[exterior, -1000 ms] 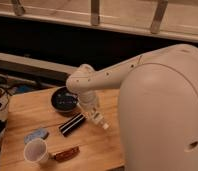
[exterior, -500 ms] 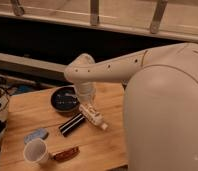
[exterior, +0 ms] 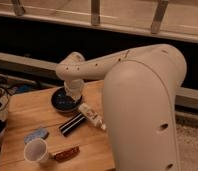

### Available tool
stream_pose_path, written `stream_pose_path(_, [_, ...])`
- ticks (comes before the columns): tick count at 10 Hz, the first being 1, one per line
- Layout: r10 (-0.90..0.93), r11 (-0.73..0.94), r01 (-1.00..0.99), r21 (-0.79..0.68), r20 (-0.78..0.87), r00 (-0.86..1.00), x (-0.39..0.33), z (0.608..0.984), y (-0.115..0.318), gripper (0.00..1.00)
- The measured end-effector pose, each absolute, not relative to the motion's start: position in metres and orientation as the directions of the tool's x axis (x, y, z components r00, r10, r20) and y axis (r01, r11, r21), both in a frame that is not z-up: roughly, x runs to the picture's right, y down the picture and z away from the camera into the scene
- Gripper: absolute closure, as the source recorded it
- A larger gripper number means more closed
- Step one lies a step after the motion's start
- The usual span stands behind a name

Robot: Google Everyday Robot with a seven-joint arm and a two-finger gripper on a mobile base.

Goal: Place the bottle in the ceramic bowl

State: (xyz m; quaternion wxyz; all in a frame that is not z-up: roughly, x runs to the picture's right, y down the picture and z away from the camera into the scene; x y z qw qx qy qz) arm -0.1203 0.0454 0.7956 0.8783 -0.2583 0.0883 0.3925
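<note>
The bowl (exterior: 59,104) stands on the table (exterior: 27,112). The gripper (exterior: 75,97) is at its 3 o'clock rim; if it pinches anything, I cannot tell. The bottle (exterior: 91,116) is tilted at the bowl's 4 o'clock, outside it.

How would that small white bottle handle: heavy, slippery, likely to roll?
The bottle, tilted just below the claw beside the black bowl, looks small and plastic, so it is probably light and fairly stiff. Its rounded body would likely roll if released on its side on the wooden table. Its smooth look suggests it could slip.
</note>
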Motion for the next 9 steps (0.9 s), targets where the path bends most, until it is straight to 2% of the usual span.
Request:
stream_pose_path(3, [0.659, 0.541, -0.758, -0.365, -0.376, 0.652, -0.109, 0.796, 0.045, 0.58])
stream_pose_path(6, [0.691, 0.5, -0.791, -0.352, -0.389, 0.609, -0.061, 0.784, 0.061, 0.28])
stream_pose_path(7, [0.706, 0.474, -0.806, -0.355, -0.394, 0.589, -0.039, 0.78, 0.07, 0.21])
stream_pose_path(9, [0.736, 0.406, -0.831, -0.38, -0.403, 0.544, -0.006, 0.779, 0.092, 0.2])
